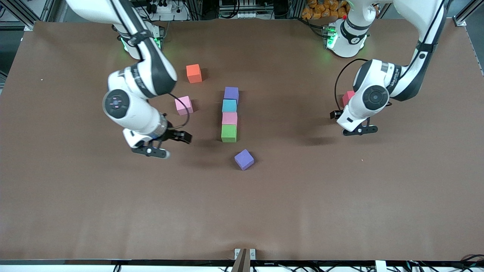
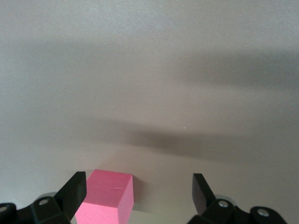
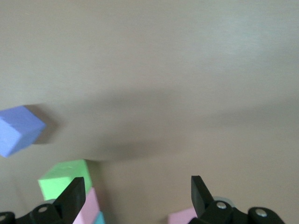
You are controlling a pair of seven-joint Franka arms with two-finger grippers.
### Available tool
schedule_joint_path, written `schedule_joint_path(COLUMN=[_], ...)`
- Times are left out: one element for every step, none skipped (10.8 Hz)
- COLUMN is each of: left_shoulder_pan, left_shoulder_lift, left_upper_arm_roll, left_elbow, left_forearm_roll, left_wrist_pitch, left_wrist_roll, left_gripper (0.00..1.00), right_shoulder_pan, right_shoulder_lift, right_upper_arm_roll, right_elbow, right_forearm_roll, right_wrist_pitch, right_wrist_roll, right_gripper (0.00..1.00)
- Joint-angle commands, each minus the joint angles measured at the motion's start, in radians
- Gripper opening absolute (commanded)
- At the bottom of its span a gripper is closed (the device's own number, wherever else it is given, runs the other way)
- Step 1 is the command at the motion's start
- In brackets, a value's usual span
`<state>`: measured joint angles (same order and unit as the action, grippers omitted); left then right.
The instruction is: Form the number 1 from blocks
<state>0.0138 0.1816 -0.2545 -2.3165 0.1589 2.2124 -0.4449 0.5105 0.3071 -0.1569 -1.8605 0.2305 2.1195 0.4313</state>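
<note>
Spread and empty, the right pincer (image 1: 166, 145) at centre-left hangs nearest the loose pink block, left of the column; the left pincer (image 1: 355, 128), also spread, waits.

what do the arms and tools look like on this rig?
Both arms: glossy white shells with black joint bands and round grey-black end caps. A loose black cable loops off each wrist. Green lights glow at the bases. Right tool and left tool: black, two-fingered, with silver screws by the fingers.

High front camera facing both arms; two low wrist cameras, only the right one showing the green block (image 1: 228, 133) (image 3: 63, 179).
</note>
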Motion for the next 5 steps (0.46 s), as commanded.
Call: schedule_joint_path(left_shoulder_pan=[-0.026,-0.043,-0.079,-0.125,-0.170], left_shoulder_lift=[0.013,0.056,0.099,0.148,0.203], left_upper_arm_roll=[-0.040,-0.054,-0.069,-0.069,-0.068], left_elbow=[0.085,0.154,0.219,0.286,0.355], left_forearm_roll=[-0.103,-0.136,-0.137,-0.134,-0.128], left_wrist_pitch=[0.003,0.000,-0.002,-0.002,-0.003], left_wrist_roll=[0.002,-0.042,-0.134,-0.218,-0.297], left_gripper=[1.00,1.00,1.00,1.00,1.00], right_shoulder_pan=[-0.038,-0.046,-0.055,-0.061,-0.069], right_shoulder_lift=[-0.069,-0.069,-0.069,-0.069,-0.069], right_upper_arm_roll=[0.016,0.016,0.016,0.016,0.016], right_elbow=[-0.063,-0.062,-0.060,-0.055,-0.055], right_forearm_roll=[-0.069,-0.072,-0.077,-0.077,-0.077], right_wrist_pitch=[-0.027,-0.026,-0.023,-0.023,-0.021], right_wrist_roll=[-0.029,-0.032,-0.048,-0.068,-0.078], right_gripper=[1.00,1.00,1.00,1.00,1.00])
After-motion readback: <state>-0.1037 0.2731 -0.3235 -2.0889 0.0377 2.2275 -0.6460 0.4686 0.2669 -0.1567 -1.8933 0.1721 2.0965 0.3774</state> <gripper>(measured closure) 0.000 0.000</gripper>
